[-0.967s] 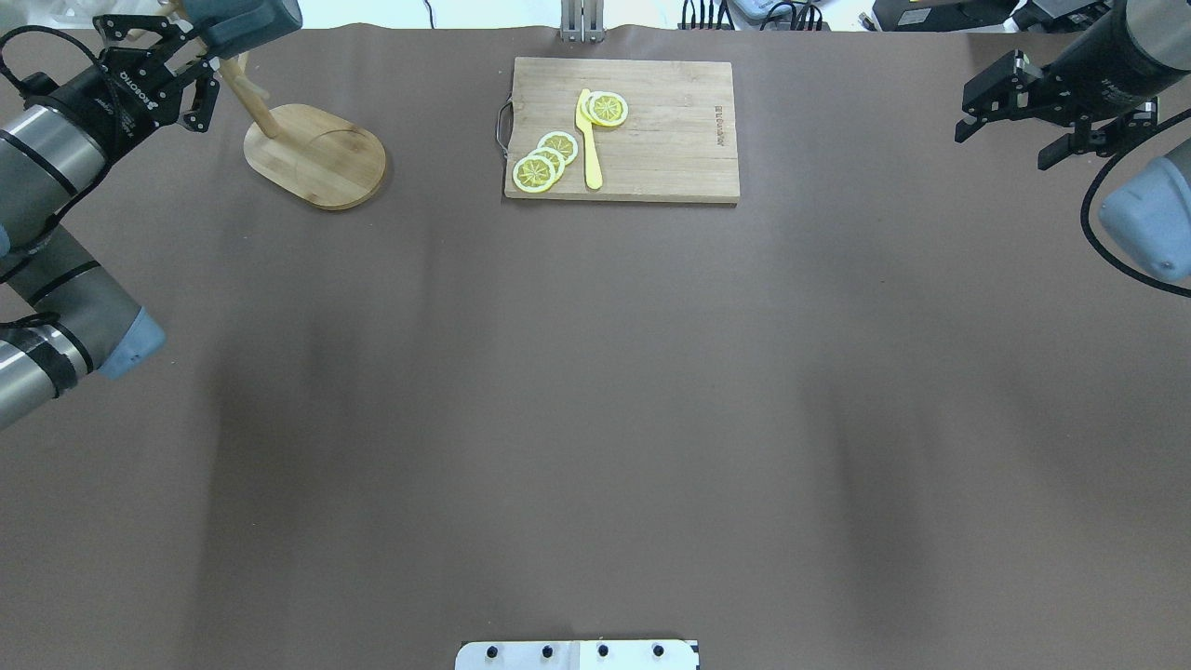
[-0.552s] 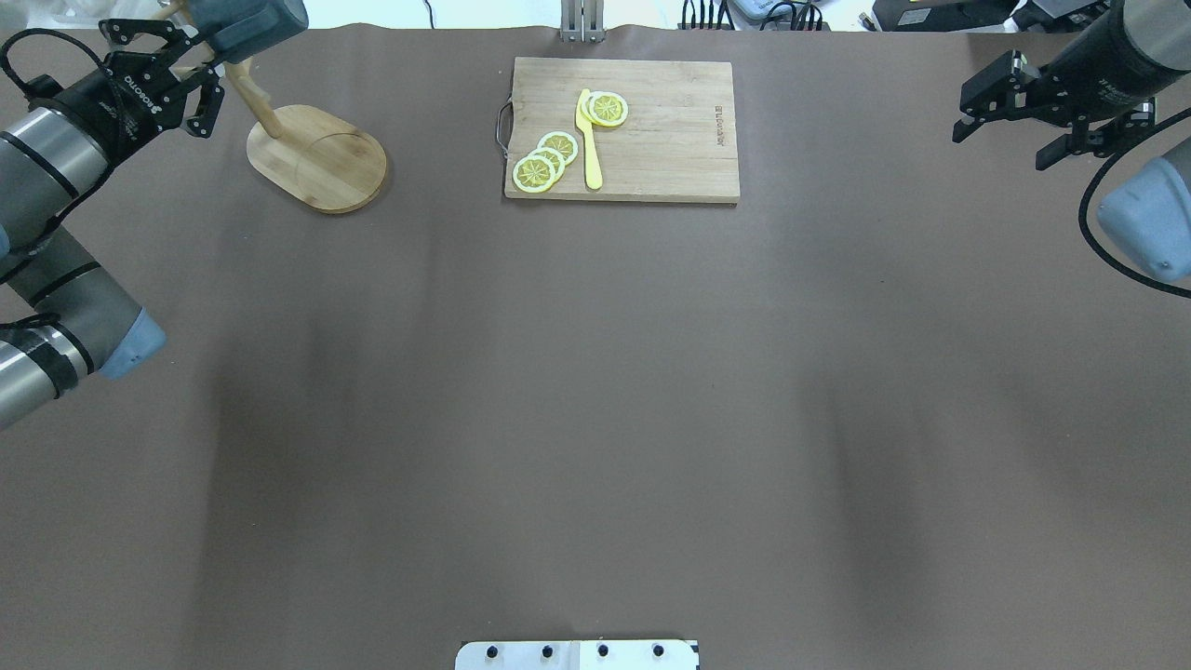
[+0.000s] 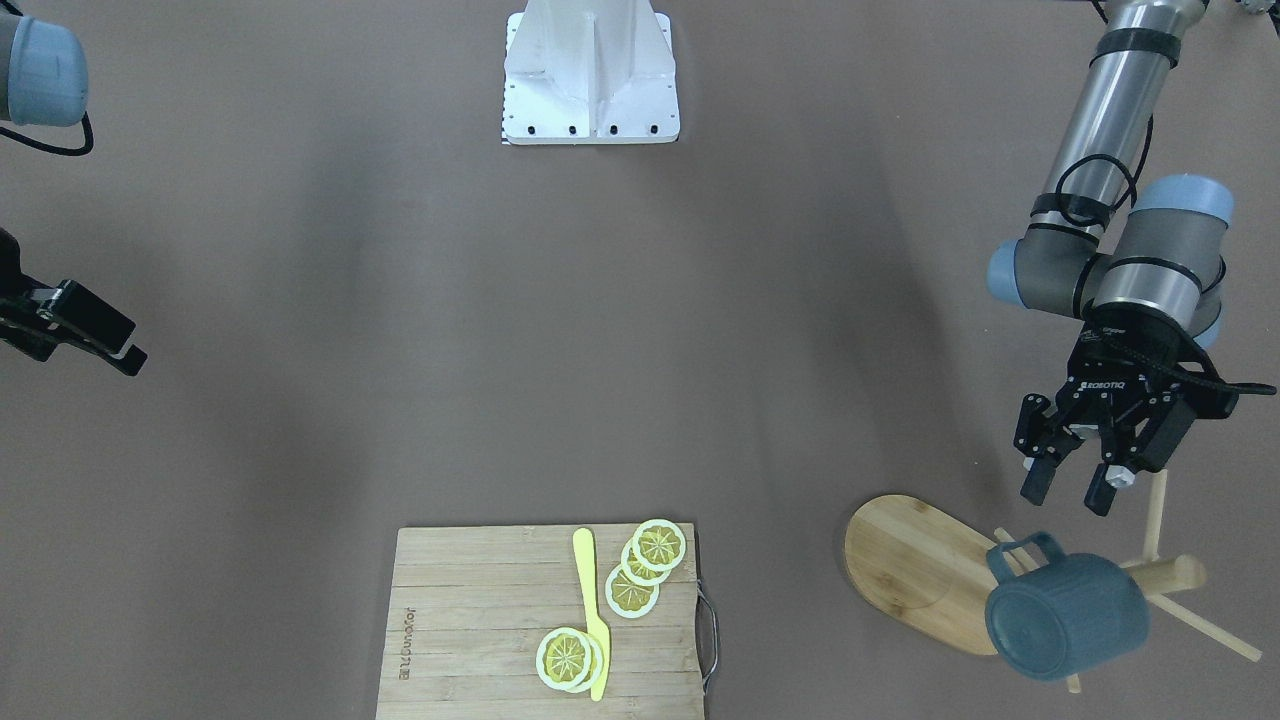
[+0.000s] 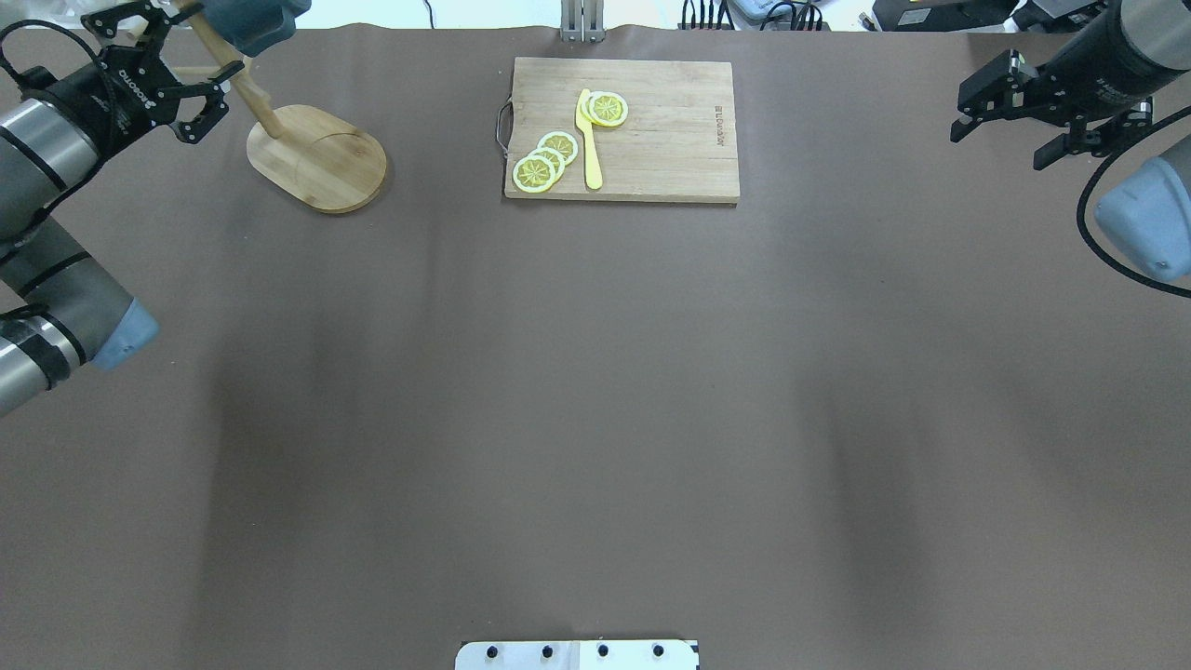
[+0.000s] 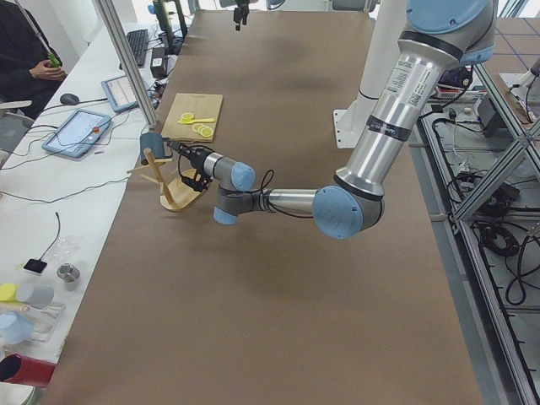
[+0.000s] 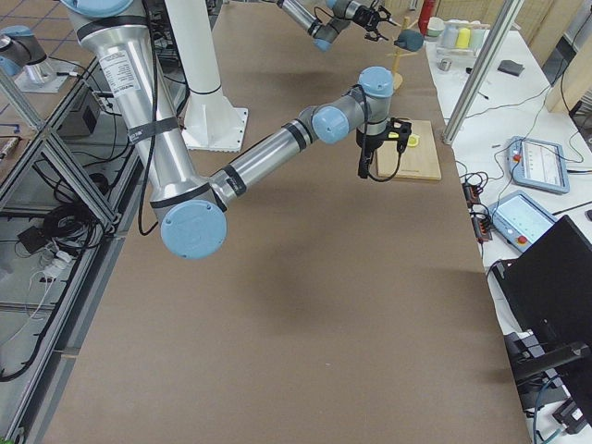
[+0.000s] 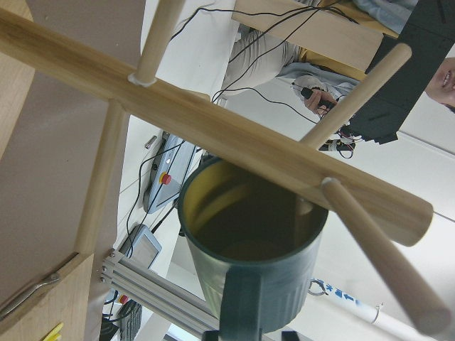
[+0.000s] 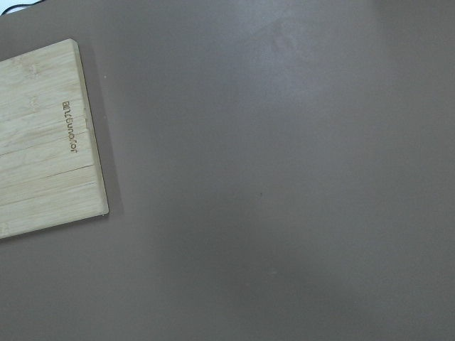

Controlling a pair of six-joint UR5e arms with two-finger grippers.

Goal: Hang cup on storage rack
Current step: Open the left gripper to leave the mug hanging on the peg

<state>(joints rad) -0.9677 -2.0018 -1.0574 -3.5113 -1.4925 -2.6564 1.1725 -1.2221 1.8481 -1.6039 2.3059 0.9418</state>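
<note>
Exterior front-facing: slate-blue ribbed mug (image 3: 1065, 615) is hanging on light bamboo mug tree (image 3: 905, 565); left gripper (image 3: 1068, 494) is hovering beside its handle, spread and empty; right gripper (image 4: 1000, 144) is far from the mug, also spread and empty.

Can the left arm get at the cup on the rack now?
Probably yes: the left pincer is open near the cup, whose handle faces it unobstructed, though the rack's post and pegs crowd the mouth.

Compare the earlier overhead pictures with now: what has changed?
The left gripper, open and empty, has spread wider near the cup. The cup stays on the storage rack; the right gripper, cutting board and lemon slices are as they were.
</note>
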